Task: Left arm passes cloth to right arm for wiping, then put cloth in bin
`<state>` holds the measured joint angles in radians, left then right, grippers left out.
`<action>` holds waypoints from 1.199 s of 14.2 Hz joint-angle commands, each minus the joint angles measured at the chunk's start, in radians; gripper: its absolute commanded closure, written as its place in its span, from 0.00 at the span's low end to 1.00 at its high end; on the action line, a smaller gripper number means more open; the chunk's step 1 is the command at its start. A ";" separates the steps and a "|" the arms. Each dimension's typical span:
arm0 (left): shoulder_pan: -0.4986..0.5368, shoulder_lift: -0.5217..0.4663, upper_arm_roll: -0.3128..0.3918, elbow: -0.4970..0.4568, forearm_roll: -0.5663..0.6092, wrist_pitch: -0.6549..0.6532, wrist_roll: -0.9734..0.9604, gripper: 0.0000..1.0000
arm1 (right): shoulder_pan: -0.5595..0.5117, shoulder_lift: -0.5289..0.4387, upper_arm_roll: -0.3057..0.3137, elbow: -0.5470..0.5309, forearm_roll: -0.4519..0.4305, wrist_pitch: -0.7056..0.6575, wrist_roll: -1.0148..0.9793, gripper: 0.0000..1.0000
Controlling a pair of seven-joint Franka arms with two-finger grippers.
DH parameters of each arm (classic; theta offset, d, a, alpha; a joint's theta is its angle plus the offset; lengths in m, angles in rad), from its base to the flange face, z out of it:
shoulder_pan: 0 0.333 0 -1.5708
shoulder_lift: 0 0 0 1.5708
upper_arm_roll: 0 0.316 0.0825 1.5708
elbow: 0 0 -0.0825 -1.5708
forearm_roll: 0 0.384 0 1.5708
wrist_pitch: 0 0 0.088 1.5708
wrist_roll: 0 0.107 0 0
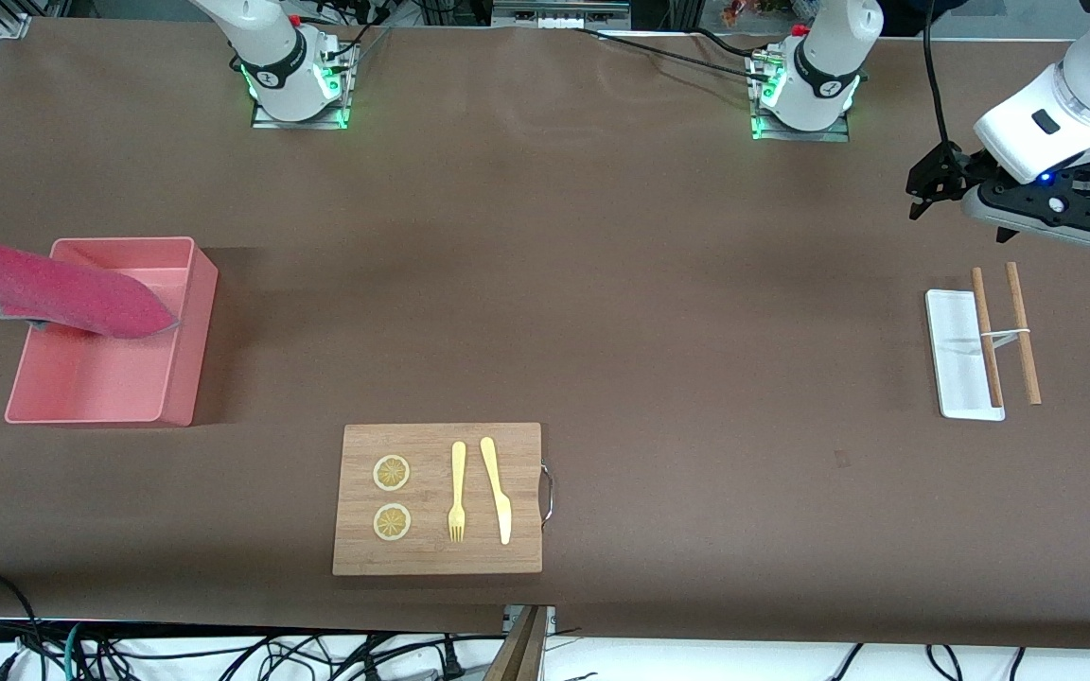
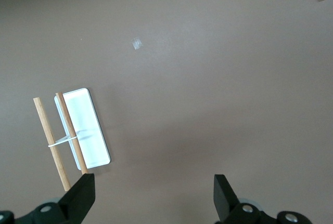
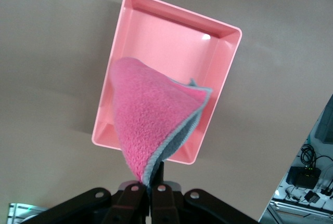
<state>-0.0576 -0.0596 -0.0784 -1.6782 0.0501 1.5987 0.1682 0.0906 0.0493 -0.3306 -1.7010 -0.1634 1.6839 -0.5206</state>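
Cloth dangles from the right end effector, pinched tight, directly over the bin; left end effector waits spread wide, empty.

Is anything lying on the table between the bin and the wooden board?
No: the front view shows only bare table between the bin and the wooden board.

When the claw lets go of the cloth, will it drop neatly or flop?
Probably flop: the cloth hangs limp and folded from the shut right claw, so it looks soft and light. It hangs over the bin, so it should land inside, perhaps draping a wall.
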 commanded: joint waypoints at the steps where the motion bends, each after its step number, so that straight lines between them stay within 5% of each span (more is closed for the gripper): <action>1: 0.002 -0.005 0.002 -0.005 -0.015 0.009 -0.006 0.00 | -0.014 0.004 0.004 -0.023 -0.018 0.037 -0.029 1.00; 4: 0.002 -0.005 0.002 -0.003 -0.015 0.009 -0.007 0.00 | -0.025 0.009 0.004 -0.089 -0.016 0.095 -0.026 1.00; 5: 0.002 -0.005 0.002 -0.003 -0.015 0.010 -0.006 0.00 | -0.025 0.023 0.004 -0.097 -0.016 0.105 -0.018 0.88; 6: 0.002 -0.005 0.002 -0.005 -0.013 0.009 -0.007 0.00 | -0.025 0.035 0.004 -0.095 -0.012 0.106 -0.012 0.63; 7: 0.002 -0.005 0.002 -0.003 -0.013 0.009 -0.006 0.00 | -0.025 0.043 0.004 -0.097 -0.002 0.108 -0.009 0.27; 8: 0.002 -0.003 0.002 -0.003 -0.015 0.010 -0.007 0.00 | -0.025 0.046 0.004 -0.095 0.002 0.111 -0.006 0.04; 13: 0.002 -0.003 0.002 -0.003 -0.013 0.010 -0.007 0.00 | -0.020 0.024 0.013 -0.089 0.053 0.099 0.004 0.01; 17: 0.002 -0.003 0.002 -0.003 -0.015 0.010 -0.007 0.00 | -0.014 -0.031 0.106 -0.075 0.073 0.053 0.169 0.00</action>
<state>-0.0570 -0.0592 -0.0779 -1.6782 0.0501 1.5996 0.1681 0.0778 0.0625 -0.2766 -1.7809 -0.1018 1.7745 -0.4291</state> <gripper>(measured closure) 0.000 0.000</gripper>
